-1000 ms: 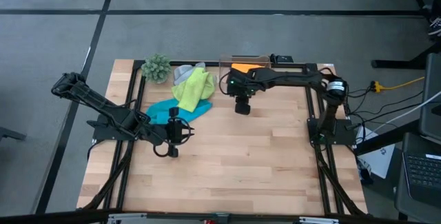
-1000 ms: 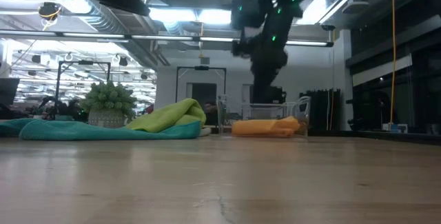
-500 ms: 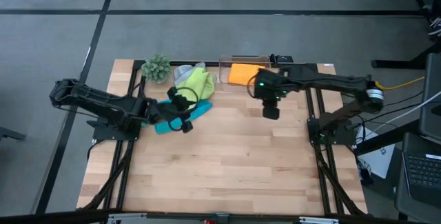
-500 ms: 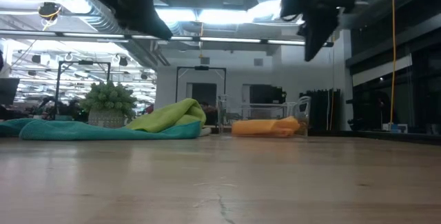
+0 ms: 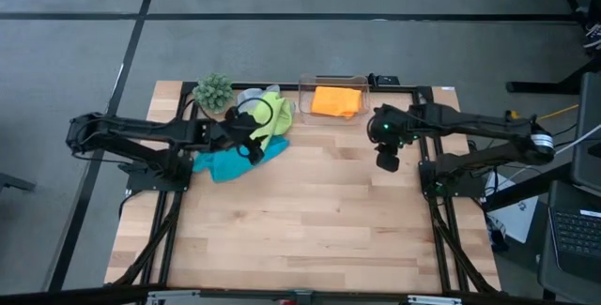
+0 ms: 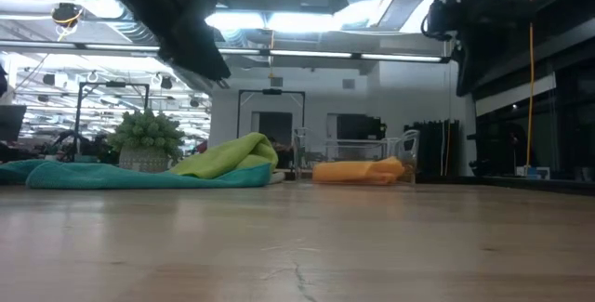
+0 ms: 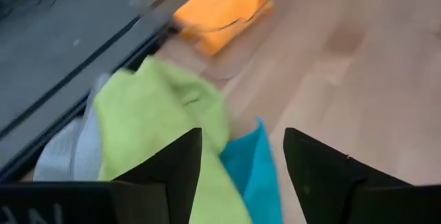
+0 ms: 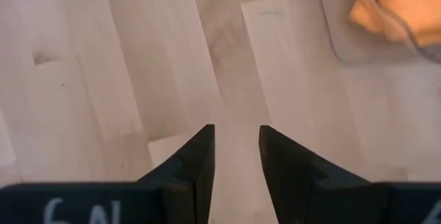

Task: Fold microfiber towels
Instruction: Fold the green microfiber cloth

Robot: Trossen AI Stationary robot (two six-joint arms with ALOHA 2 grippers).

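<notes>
- 3 soft microfiber cloths lie heaped at the table's far left: a lime green towel (image 5: 264, 117) on top, a turquoise blue towel (image 5: 225, 160) spread under it toward the near side, a light grey towel (image 5: 250, 97) partly buried behind.
- The 4th, an orange folded towel (image 5: 337, 100), sits inside the clear plastic box (image 5: 305, 86) at the far edge, well apart from the heap.
- Left gripper (image 5: 248, 139) hovers over the seam between green and blue; in its wrist view the 2 fingers (image 7: 167, 176) stand wide apart with nothing between them.
- Right gripper (image 5: 387, 159) hangs over bare wood near the box, fingers partly open, holding nothing.
- Handling judgement: the cloths look light, limp and grippy (no stiffness to push against), so a pinch will lift only the layer caught.
- Best hold is probably a free corner or edge of the green towel, to peel it off the pile cleanly.
- Risk: a pinch at the seam may snag the blue cloth too.
</notes>
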